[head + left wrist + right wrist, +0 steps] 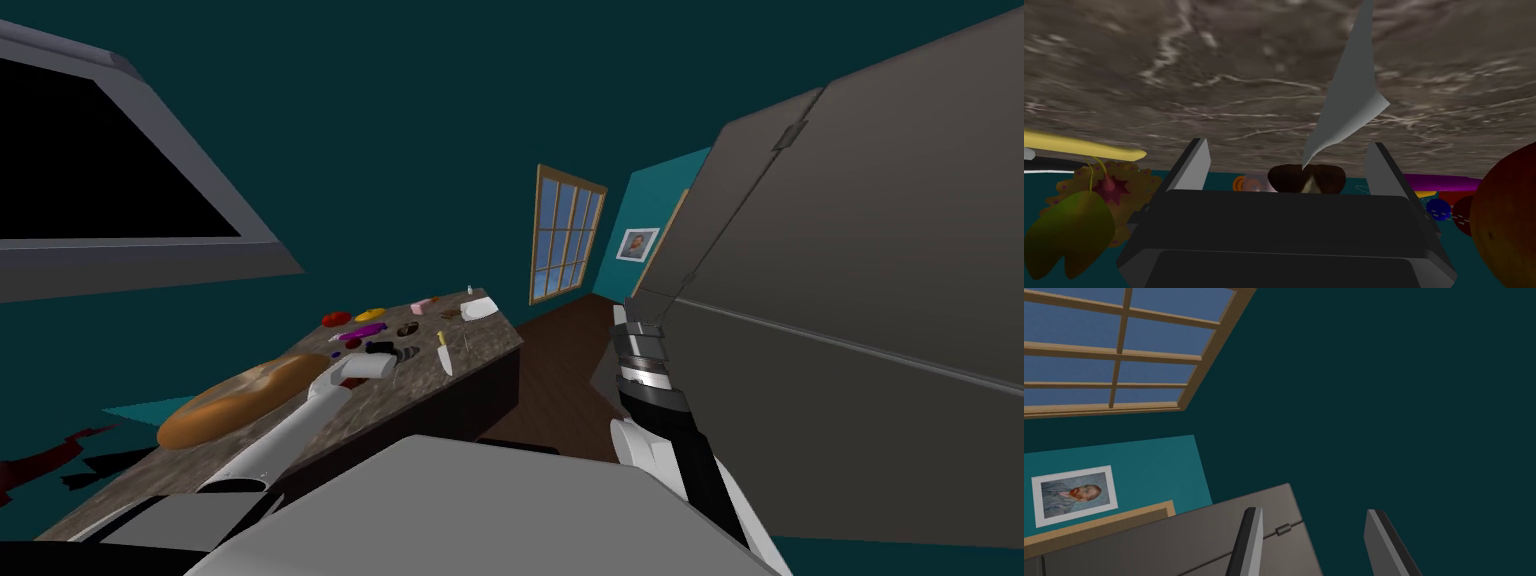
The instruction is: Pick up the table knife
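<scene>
- 2 grippers stand open: our left gripper (1288, 146) low over the counter (487, 340), our right gripper (1314, 513) well off the counter.
- The table knife (443, 353) lies flat near the counter's front edge.
- We judge: the brown food (1284, 180) on the counter lies well beyond our left fingers.

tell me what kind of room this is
Likely a house kitchen: a marbled counter holding a bread loaf and other small food items, beside a tall grey fridge-like cabinet.
</scene>
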### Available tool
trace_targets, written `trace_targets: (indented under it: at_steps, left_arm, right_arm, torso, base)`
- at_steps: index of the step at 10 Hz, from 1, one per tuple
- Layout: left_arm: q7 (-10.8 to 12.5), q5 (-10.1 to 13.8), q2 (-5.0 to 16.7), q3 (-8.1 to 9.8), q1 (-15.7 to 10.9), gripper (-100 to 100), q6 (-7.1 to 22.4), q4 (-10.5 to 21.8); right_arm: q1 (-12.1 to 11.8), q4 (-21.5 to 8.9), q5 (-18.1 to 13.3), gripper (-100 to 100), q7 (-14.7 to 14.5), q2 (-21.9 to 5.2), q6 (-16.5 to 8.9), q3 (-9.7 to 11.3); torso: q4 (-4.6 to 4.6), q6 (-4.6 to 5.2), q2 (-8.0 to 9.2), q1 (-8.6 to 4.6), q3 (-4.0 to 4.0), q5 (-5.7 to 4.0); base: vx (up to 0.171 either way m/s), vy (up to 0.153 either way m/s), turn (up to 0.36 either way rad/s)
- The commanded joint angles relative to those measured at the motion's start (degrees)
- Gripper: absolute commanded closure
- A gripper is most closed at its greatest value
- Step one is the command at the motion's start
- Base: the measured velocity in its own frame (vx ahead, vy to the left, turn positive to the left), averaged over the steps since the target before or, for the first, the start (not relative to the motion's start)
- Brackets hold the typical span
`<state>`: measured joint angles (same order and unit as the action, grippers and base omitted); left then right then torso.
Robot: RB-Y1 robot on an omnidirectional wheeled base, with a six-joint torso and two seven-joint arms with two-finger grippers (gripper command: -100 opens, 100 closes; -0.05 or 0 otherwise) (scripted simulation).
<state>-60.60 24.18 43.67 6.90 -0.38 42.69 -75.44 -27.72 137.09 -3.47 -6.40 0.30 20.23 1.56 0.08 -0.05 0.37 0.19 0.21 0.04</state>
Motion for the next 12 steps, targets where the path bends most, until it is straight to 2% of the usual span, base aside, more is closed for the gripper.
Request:
trace_targets:
  at_steps: [1, 2, 3, 4, 8, 9, 10, 12]
  left_arm:
    - [1.0, -1.0, -0.2, 0.01, -1.0, -100, -0.3, 1.9]
    - [1.6, -1.7, -0.4, 0.02, -1.6, -100, -0.5, 3.0]
    - [1.1, -1.2, -0.3, -0.05, -1.4, -100, -0.5, 2.6]
    - [1.2, -1.3, -0.3, -0.05, -1.5, 100, -0.5, 2.7]
    - [1.1, -1.4, -0.2, -0.05, -1.4, 100, -0.4, 2.8]
    - [1.1, -1.4, -0.2, -0.06, -1.4, 0, -0.4, 2.8]
    - [0.4, -0.4, -0.1, 0.01, -0.4, 100, -0.2, 0.8]
    - [-0.8, 1.0, 0.3, -0.01, 0.8, 100, 0.1, -1.5]
  right_arm:
    - [0.0, 0.0, 0.0, 0, 0.0, 0.0, 0.0, 0.0]
    - [0.0, 0.0, 0.0, 0, 0.0, 0.0, 0.0, 0.0]
    - [0.0, 0.0, 0.0, 0, 0.0, 0.0, 0.0, 0.0]
    - [0.0, 0.0, 0.0, 0, 0.0, 0.0, 0.0, 0.0]
    - [0.0, 0.0, 0.0, 0, 0.0, 0.0, 0.0, 0.0]
    - [0.0, 0.0, 0.0, 0, 0.0, 0.0, 0.0, 0.0]
    - [0.0, 0.0, 0.0, 0, 0.0, 0.0, 0.0, 0.0]
    - [0.0, 0.0, 0.0, 0, 0.0, 0.0, 0.0, 0.0]
  torso:
    - [0.00, 0.00, 0.00, 0.00, 0.00, 0.00]
    - [0.01, 0.00, 0.01, -0.03, 0.01, -0.01]
    - [0.00, -0.01, 0.01, 0.00, 0.01, 0.00]
    - [-0.02, -0.05, -0.11, -0.02, -0.06, 0.00]
    - [-0.01, 0.04, -0.25, 0.01, -0.12, 0.12]
    - [-0.01, 0.03, -0.26, 0.02, -0.12, 0.11]
    - [-0.02, 0.02, -0.26, 0.02, -0.12, 0.11]
    - [-0.07, -0.11, -0.47, -0.12, -0.24, 0.05]
  base:
    - [-0.081, 0.027, -0.169]
    - [-0.081, 0.035, -0.160]
    - [-0.036, 0.018, -0.032]
    - [-0.007, 0.003, 0.006]
    - [-0.001, 0.001, 0.005]
    - [0.000, 0.000, 0.000]
    - [0.059, -0.031, 0.190]
    - [0.093, -0.043, 0.233]
